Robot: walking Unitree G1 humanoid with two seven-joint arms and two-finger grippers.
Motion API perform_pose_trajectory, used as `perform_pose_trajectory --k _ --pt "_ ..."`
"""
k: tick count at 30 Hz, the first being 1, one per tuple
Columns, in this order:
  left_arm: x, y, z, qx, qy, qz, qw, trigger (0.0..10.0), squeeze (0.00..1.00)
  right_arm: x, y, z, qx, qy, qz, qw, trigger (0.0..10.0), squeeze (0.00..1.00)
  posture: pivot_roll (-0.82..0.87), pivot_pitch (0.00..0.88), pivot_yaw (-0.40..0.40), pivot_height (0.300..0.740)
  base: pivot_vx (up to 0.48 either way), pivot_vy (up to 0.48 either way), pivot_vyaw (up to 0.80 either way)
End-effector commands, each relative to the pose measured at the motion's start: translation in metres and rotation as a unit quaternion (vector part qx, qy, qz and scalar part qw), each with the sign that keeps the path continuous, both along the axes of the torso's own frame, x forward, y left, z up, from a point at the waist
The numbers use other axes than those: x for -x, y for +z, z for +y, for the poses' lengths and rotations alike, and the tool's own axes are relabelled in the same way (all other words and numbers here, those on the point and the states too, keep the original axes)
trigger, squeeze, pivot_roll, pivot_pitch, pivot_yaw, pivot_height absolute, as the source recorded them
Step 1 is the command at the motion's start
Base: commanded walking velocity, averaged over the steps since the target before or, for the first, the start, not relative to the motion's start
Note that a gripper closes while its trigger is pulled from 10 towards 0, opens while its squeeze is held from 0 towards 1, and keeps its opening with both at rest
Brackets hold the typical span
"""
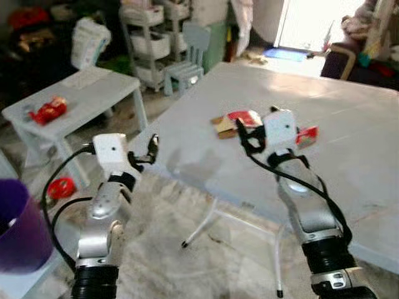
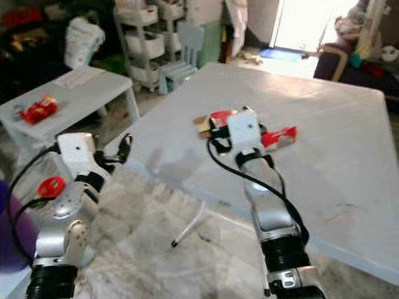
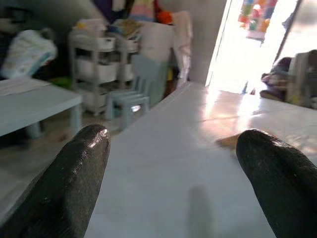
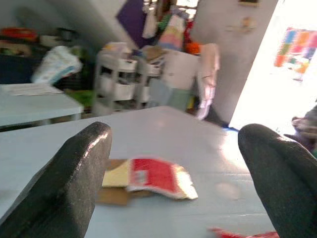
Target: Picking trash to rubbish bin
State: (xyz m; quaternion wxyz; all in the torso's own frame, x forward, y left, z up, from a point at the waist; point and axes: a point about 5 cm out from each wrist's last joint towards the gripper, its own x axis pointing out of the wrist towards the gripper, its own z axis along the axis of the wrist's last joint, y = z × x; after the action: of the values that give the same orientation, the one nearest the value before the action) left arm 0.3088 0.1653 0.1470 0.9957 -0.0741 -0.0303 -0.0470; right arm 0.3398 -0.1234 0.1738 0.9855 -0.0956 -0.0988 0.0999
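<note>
A red and yellow wrapper [image 1: 244, 117] lies on a brown card scrap [image 1: 222, 128] near the middle of the big pale table [image 1: 355, 118]. A second red wrapper [image 1: 307, 133] lies just to its right. My right gripper [image 1: 249, 136] hovers over the table, open, near the trash; in the right wrist view the wrapper [image 4: 156, 177] sits between its spread fingers [image 4: 79, 173]. My left gripper [image 1: 149, 151] is open at the table's left edge, holding nothing. A purple bin [image 1: 19, 227] stands at my lower left.
A small low table [image 1: 100, 87] to the left carries a red packet [image 1: 48, 110], and a red item [image 1: 61, 187] lies on the floor beside it. A shelf cart [image 1: 153, 37] and a child's chair [image 1: 187, 59] stand behind. White table legs [image 1: 202, 227] stand on the floor below.
</note>
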Motion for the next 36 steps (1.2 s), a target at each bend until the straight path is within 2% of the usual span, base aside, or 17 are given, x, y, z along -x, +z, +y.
perform_pose_trajectory --k 1,6,25,32,36 --pt "0.0 0.002 0.005 -0.006 0.007 -0.001 1.0 10.0 0.0 -0.001 0.006 0.009 -0.002 0.012 -0.007 1.0 10.0 0.0 0.0 0.0 -0.026 0.74 0.45 0.0 -0.8" --pt "0.001 -0.001 0.003 -0.003 0.005 0.007 1.0 10.0 0.0 0.0 0.006 0.008 -0.001 0.014 -0.008 1.0 10.0 0.0 0.0 0.0 -0.03 0.74 0.398 0.0 -0.62" --pt "-0.001 -0.008 -0.008 -0.001 -0.024 0.03 0.999 10.0 0.0 0.001 0.001 0.003 0.02 0.014 0.016 1.0 10.0 0.0 -0.02 0.003 -0.038 0.74 0.0 0.0 0.0" --pt "-0.003 -0.008 -0.016 -0.012 -0.05 0.029 0.998 10.0 0.0 0.002 -0.009 -0.002 0.055 0.008 0.058 0.997 10.0 0.0 -0.04 0.014 -0.045 0.74 0.0 0.0 0.0" --pt "0.001 -0.013 -0.023 -0.016 -0.074 0.043 0.996 10.0 0.0 0.003 -0.023 -0.011 0.068 -0.002 0.093 0.993 10.0 0.0 -0.03 0.031 -0.052 0.74 0.0 0.0 0.0"
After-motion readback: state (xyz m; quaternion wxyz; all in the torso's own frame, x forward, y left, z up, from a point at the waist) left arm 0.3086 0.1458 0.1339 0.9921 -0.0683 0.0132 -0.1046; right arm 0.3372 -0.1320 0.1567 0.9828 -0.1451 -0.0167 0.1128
